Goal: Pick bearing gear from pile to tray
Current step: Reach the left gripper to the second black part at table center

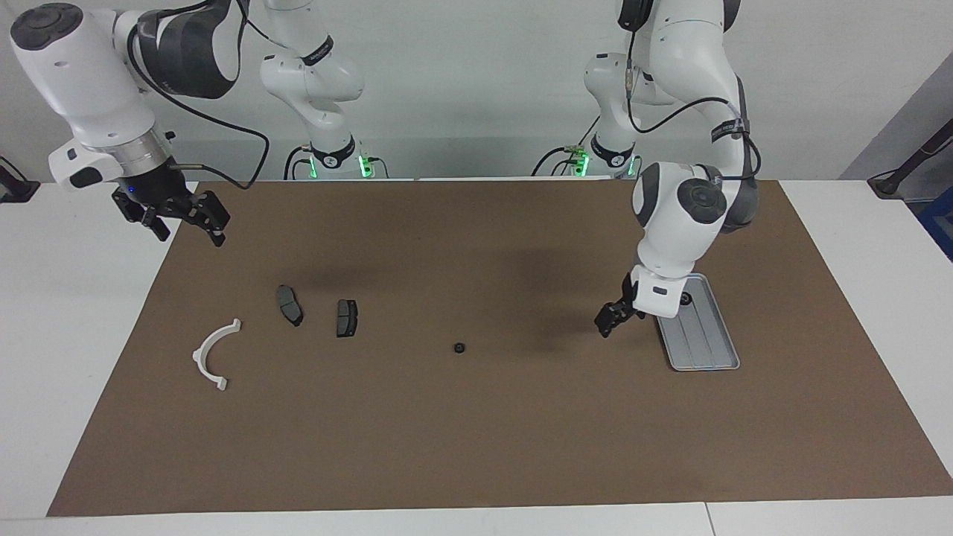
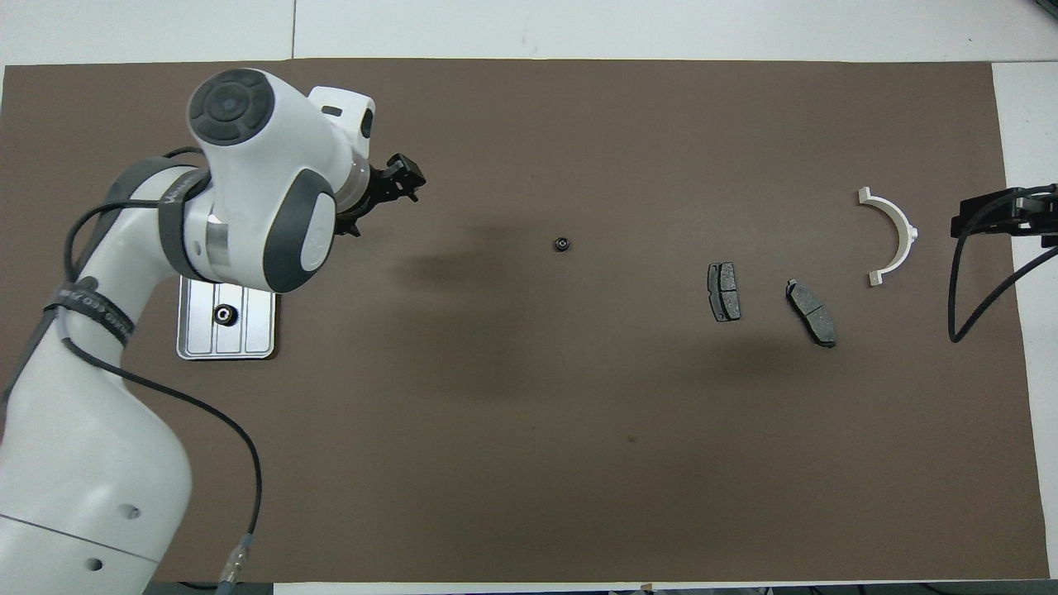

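Gear number two lies alone mid-mat, one gear already in the tray, so the empty, wide-open left gripper, now over bare mat between them, should centre above it and descend straight, while the right gripper waits open at the mat's edge.

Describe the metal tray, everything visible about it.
The tray is a small, flat, silver-grey rectangle that looks like metal, with rounded corners, a low raised rim and lengthwise ridges in its base. It lies flat on the brown mat toward the left arm's end of the table. A small black toothed gear rests in it. In the overhead view the left arm hides its end farther from the robots; nothing grips it.
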`<state>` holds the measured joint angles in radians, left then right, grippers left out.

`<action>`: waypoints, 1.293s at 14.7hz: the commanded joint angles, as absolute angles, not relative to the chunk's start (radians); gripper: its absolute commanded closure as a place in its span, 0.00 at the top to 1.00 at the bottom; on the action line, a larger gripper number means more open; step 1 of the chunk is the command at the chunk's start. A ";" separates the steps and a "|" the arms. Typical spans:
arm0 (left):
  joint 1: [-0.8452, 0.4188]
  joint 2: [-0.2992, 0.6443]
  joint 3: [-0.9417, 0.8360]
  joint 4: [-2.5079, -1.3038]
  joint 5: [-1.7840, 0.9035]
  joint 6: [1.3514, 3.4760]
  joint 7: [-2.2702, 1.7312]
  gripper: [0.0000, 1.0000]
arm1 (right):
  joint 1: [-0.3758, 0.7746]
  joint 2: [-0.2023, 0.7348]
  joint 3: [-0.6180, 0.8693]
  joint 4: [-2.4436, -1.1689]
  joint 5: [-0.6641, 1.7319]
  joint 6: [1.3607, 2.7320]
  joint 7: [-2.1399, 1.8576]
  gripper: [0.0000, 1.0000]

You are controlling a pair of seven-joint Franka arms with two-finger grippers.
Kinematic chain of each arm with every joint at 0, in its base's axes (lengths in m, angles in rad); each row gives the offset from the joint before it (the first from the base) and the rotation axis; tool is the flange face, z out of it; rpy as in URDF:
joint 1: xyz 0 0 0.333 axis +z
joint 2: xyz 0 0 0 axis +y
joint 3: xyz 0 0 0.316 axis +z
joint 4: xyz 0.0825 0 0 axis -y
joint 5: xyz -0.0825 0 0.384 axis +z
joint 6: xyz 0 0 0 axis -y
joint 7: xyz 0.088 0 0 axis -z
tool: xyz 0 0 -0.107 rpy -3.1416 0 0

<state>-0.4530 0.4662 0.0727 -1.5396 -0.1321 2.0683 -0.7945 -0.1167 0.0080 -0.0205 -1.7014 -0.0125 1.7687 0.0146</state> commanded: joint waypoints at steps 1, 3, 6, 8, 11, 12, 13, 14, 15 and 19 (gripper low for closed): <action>-0.518 0.621 0.100 -1.330 -0.152 2.011 -0.896 1.00 | -0.132 -0.011 -0.009 -1.720 -0.005 1.781 0.011 1.00; -0.570 0.781 0.115 -1.141 -0.144 1.936 -0.983 1.00 | -0.133 -0.011 -0.009 -1.720 -0.005 1.779 0.006 1.00; -0.623 0.921 0.129 -1.002 -0.140 1.974 -1.078 1.00 | -0.133 -0.009 -0.008 -1.718 -0.005 1.784 0.003 1.00; -0.647 0.971 0.132 -0.900 -0.140 1.883 -1.123 1.00 | -0.123 -0.009 -0.006 -1.717 -0.005 1.781 0.011 1.00; -0.661 0.979 0.130 -0.899 -0.140 1.937 -1.130 1.00 | -0.109 -0.009 0.005 -1.717 -0.003 1.782 0.025 1.00; -0.679 0.979 0.130 -0.900 -0.140 1.936 -1.134 1.00 | -0.097 -0.009 0.005 -1.717 0.000 1.782 0.028 1.00; -0.690 0.977 0.132 -0.902 -0.140 1.928 -1.134 1.00 | -0.084 -0.011 0.005 -1.717 0.000 1.782 0.031 1.00; -0.693 0.976 0.130 -0.905 -0.141 1.925 -1.135 1.00 | -0.078 -0.011 0.005 -1.717 0.000 1.781 0.044 1.00; -0.696 0.974 0.129 -0.907 -0.141 1.913 -1.135 1.00 | -0.069 -0.012 0.005 -1.717 0.000 1.781 0.060 1.00; -0.726 0.965 0.126 -0.926 -0.150 1.888 -1.170 1.00 | -0.019 -0.014 0.006 -1.713 0.000 1.782 0.083 1.00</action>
